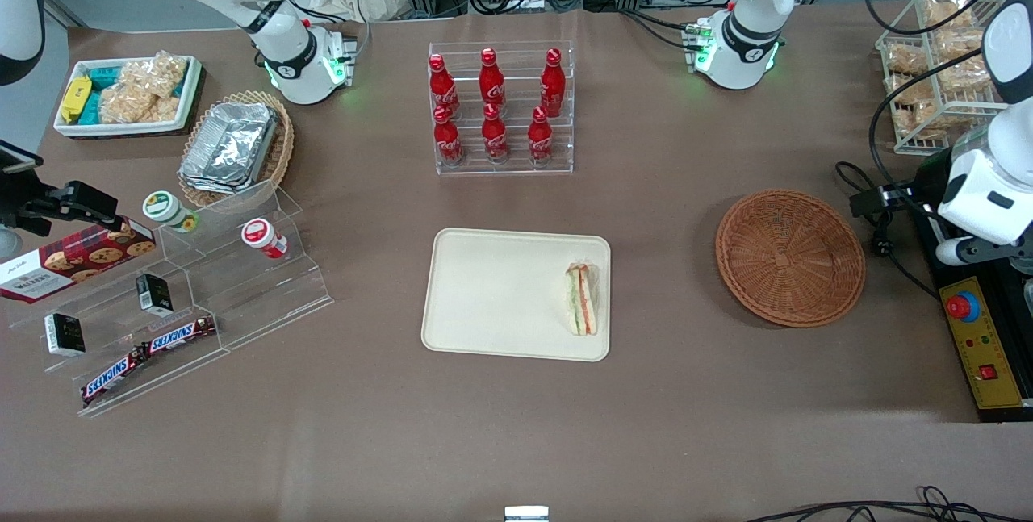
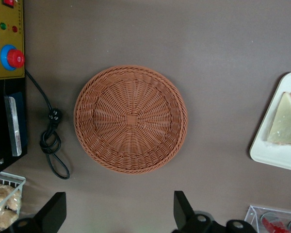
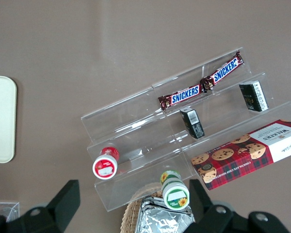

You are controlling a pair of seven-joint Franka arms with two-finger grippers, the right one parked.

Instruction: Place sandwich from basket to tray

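Observation:
The sandwich (image 1: 583, 298) lies on the cream tray (image 1: 500, 296), close to the tray's edge that faces the basket; the left wrist view catches its pale wedge (image 2: 286, 121) on the tray's corner (image 2: 281, 155). The reddish-brown wicker basket (image 1: 791, 256) sits on the table with nothing in it (image 2: 131, 119). My left gripper (image 2: 119, 213) hangs well above the table beside the basket's rim, open wide and holding nothing. Its white hand (image 1: 980, 191) shows beside the basket toward the working arm's end.
A yellow emergency-stop box (image 1: 980, 344) and a coiled black cable (image 2: 51, 141) lie beside the basket. A rack of red cola bottles (image 1: 500, 106) stands farther from the front camera than the tray. A wire bin of snacks (image 1: 936, 62) is near the arm's base.

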